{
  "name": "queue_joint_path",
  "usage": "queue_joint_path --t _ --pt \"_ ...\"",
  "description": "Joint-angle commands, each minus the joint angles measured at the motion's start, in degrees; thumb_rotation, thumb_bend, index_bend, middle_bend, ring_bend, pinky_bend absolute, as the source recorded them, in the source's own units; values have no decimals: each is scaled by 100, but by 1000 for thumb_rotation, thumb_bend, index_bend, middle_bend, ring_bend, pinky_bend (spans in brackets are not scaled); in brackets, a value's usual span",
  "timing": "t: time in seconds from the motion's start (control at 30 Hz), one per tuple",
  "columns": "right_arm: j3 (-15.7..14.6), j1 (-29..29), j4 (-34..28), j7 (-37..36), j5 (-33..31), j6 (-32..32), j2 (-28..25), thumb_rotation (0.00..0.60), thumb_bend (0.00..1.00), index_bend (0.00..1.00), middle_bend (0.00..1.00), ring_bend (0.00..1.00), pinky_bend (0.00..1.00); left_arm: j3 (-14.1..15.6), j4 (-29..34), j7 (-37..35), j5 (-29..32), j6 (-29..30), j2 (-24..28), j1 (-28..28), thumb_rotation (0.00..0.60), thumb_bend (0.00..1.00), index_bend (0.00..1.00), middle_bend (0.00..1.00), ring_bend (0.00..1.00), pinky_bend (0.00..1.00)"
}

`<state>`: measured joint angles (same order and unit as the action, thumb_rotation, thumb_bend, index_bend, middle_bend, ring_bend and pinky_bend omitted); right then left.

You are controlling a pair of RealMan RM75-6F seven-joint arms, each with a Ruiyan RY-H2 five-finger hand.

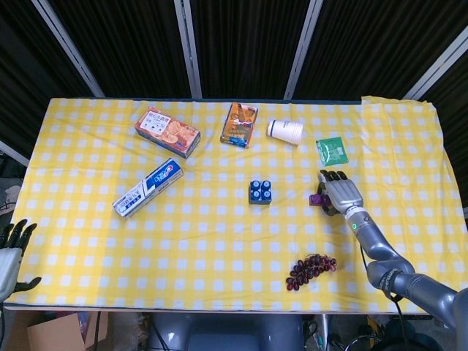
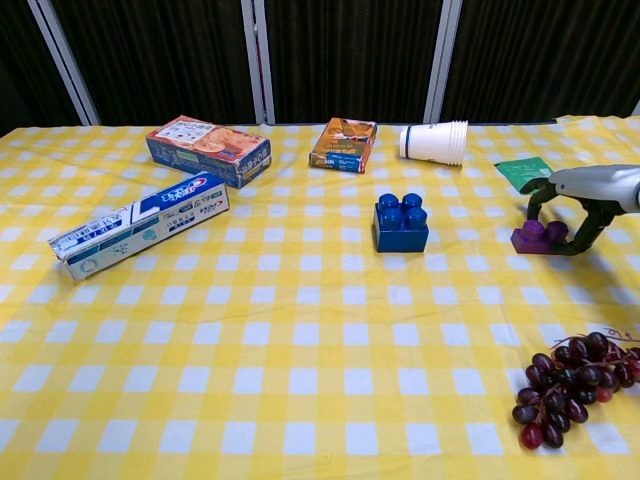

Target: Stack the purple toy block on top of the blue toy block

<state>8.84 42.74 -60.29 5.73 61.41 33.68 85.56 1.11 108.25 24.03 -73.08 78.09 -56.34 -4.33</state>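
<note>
On my table I count one blue toy block (image 2: 401, 223), one purple toy block (image 2: 538, 238), two snack boxes (image 2: 208, 150) (image 2: 343, 144), one toothpaste box (image 2: 139, 225), one stack of paper cups (image 2: 435, 142), one green packet (image 2: 524, 172), one bunch of grapes (image 2: 572, 385)

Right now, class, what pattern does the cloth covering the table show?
The tablecloth shows a yellow and white check pattern, clearest in the chest view.
</note>
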Motion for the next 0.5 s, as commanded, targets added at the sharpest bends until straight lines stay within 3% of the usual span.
queue_joint_path --t 0.03,0.5 --pt "-8 8 16 -17 8 -7 16 600 426 417 1 11 0 -2 -7 26 25 -15 -17 -15 600 0 70 0 0 42" --pt "-17 55 -155 50 35 120 16 600 426 434 1 12 0 7 4 39 45 -37 -45 -59 600 0 70 0 0 42"
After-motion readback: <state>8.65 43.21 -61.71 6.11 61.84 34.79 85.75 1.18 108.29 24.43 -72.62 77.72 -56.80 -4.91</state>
